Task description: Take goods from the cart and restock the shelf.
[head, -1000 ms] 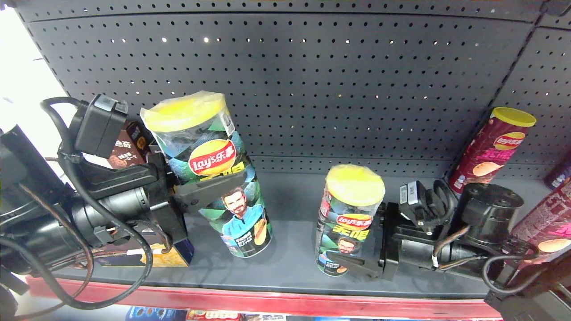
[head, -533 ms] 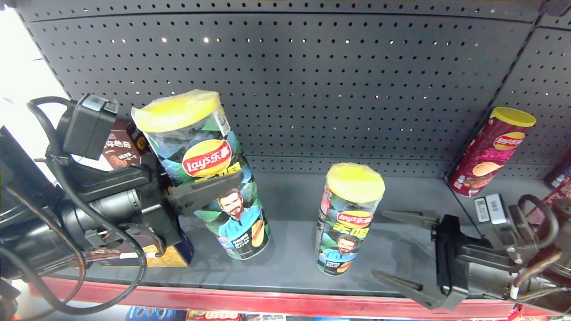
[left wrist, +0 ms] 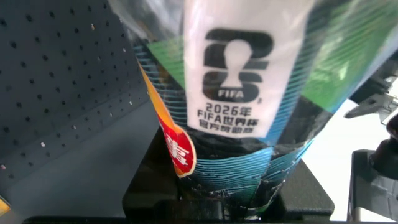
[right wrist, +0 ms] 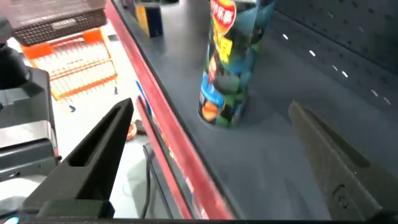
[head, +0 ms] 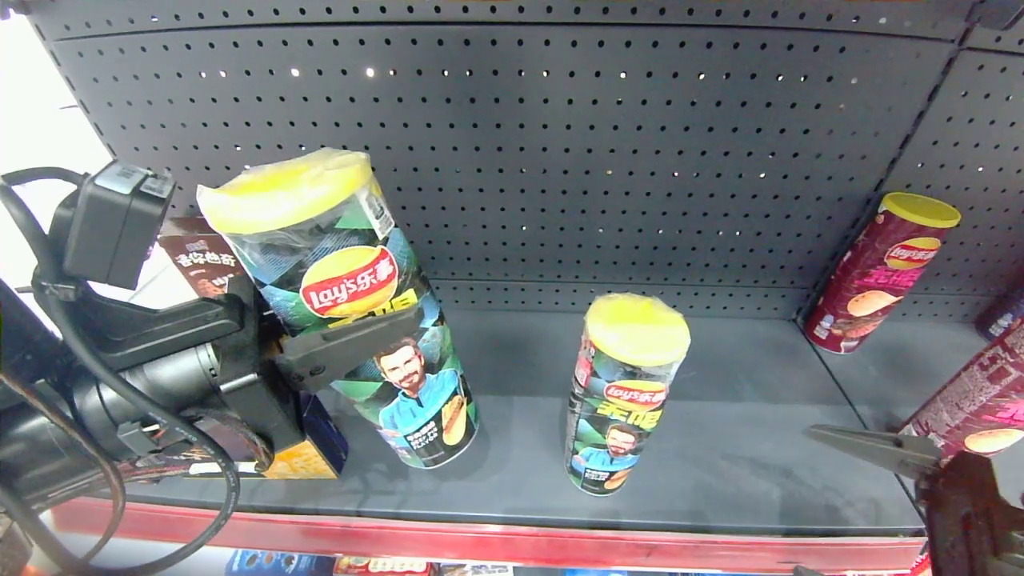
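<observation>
left tool (head: 352, 332) gripping chip can (head: 336, 240), right tool (right wrist: 211, 109) spread

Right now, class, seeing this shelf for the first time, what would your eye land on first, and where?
The big yellow-lidded crisp can stands out first, tilted in the left gripper at the left end of the shelf. Next comes a second matching can standing upright and alone mid-shelf, with the right gripper open near the front right corner.
</observation>
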You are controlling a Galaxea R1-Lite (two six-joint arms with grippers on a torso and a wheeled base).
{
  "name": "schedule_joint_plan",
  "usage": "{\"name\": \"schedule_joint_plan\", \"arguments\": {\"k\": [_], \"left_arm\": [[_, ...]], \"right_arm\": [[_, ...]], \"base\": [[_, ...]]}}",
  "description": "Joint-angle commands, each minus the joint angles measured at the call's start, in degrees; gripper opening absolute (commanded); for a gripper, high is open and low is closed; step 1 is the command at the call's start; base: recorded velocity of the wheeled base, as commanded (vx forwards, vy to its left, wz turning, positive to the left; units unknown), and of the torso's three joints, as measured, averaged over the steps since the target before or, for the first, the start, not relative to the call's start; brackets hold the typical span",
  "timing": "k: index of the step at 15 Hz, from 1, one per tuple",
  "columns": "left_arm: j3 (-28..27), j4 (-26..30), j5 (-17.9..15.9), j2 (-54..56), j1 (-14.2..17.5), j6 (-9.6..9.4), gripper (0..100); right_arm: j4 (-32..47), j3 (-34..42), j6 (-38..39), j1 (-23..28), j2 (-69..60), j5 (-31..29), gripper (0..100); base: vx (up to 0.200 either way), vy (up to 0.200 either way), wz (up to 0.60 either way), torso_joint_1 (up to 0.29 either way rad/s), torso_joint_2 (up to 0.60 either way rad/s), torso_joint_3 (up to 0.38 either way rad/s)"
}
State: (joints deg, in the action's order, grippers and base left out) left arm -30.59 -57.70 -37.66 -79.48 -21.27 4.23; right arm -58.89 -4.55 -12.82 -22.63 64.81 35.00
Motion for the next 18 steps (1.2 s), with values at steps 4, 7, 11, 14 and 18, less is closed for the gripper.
{"name": "schedule_joint_plan", "arguments": {"k": [4,7,11,14,18], "left_arm": [[0.35,0.04,-0.14,0.21,-0.08,-0.01,0],[-0.26,-0.13,-0.14,-0.23,-0.35,-0.01,0],[0.70,0.22,0.04,0.38,-0.52,-0.10,0],[0.97,-0.13,-0.14,0.38,-0.52,-0.10,0],[1.14,-0.13,-0.22,0.38,-0.52,-0.10,0]], "right_arm": [[42.02,-1.96,7.02,0.92,-47.05,-20.85,100],[63.02,-4.59,7.29,0.74,-63.93,-30.60,100],[63.73,0.77,7.20,0.92,-64.81,-43.61,100],[62.23,1.56,10.80,1.09,-64.81,-44.40,100],[62.14,1.73,13.35,1.00,-64.81,-43.88,100]], "base": [[0.000,0.000,0.00,0.000,0.00,0.000],[0.000,0.000,0.00,0.000,0.00,0.000],[0.000,0.000,0.00,0.000,0.00,0.000],[0.000,0.000,0.00,0.000,0.00,0.000],[0.000,0.000,0.00,0.000,0.00,0.000]]}}
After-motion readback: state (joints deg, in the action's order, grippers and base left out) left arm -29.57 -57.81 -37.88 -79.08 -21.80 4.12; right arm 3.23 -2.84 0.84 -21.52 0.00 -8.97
